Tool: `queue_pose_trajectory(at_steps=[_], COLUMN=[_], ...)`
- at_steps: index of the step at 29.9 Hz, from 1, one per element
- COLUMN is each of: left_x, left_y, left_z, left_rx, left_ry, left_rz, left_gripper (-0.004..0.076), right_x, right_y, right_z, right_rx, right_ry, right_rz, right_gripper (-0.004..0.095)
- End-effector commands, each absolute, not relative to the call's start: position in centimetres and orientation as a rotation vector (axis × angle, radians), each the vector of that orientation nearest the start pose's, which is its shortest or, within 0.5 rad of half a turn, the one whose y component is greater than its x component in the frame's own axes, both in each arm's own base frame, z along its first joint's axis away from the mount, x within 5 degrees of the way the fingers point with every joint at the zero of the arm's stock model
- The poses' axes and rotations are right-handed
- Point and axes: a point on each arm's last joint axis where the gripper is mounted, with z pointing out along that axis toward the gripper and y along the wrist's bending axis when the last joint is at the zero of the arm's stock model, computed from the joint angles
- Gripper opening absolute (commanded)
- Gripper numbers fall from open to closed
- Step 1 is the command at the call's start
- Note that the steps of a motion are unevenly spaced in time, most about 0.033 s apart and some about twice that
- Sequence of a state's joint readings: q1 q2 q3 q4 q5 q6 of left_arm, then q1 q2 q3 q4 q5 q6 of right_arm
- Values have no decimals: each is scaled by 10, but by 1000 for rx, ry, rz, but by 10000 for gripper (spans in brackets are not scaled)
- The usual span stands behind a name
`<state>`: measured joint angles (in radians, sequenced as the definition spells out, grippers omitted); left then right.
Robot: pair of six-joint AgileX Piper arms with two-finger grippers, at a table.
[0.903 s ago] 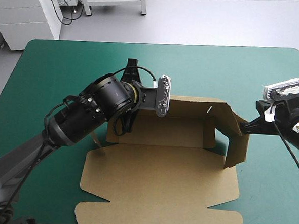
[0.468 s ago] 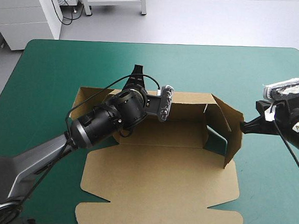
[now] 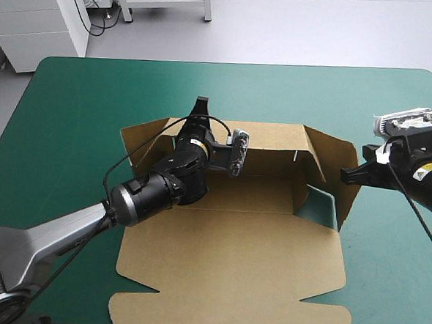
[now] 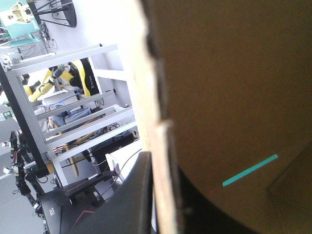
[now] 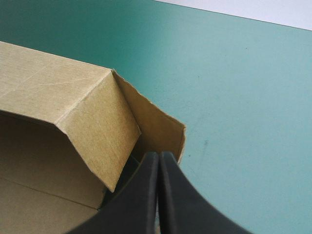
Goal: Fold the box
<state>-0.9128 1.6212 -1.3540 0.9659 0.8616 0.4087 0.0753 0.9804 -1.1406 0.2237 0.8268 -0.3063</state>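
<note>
Box (image 3: pixel 232 258) sits on the table's (image 3: pixel 96 88) teal-green cover, mid-table toward the near edge. The lid panel lies flat toward the near edge. 3 walls are up: far, left and right.

Left gripper (image 3: pixel 199 109) is at the far wall's left part, over its top edge. In the left wrist view the board's (image 4: pixel 234 97) edge runs between the 2 black fingers (image 4: pixel 134 200), so they are pinched on the box. 1 slot (image 4: pixel 251 170) in the wall shows teal-green.

Right gripper (image 3: pixel 346 175) is at the outer face of the right wall. In its own view the fingers meet in 1 narrow arch (image 5: pixel 158 158). The tip is against the corner flap (image 5: pixel 161 126), and no board is seen between the fingers.
</note>
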Motion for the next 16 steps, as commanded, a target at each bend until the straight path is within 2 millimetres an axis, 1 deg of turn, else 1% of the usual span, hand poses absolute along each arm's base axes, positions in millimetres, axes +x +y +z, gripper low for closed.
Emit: queue_pose_trajectory(at_steps=[1, 4, 6, 11, 13, 16], left_x=[261, 262, 262, 262, 262, 262], left_y=[-241, -241, -242, -241, -240, -240], left_z=[341, 338, 337, 335, 335, 335], left_rx=[1709, 1707, 1711, 1711, 1702, 1678], left_ry=[1428, 1425, 1417, 1430, 1450, 1472], left_rz=[849, 839, 832, 828, 832, 818], left_gripper=[-8, -8, -8, -8, -8, -8], right_x=[199, 214, 224, 256, 270, 296], right_y=[28, 29, 30, 33, 34, 37], right_z=[422, 420, 424, 446, 453, 460], right_rx=[-295, -278, -271, -257, -261, -253], right_ry=[2031, 2052, 2055, 2047, 2070, 2123], right_rz=[133, 148, 151, 167, 179, 204], right_gripper=[-19, -19, -19, -19, -19, -19])
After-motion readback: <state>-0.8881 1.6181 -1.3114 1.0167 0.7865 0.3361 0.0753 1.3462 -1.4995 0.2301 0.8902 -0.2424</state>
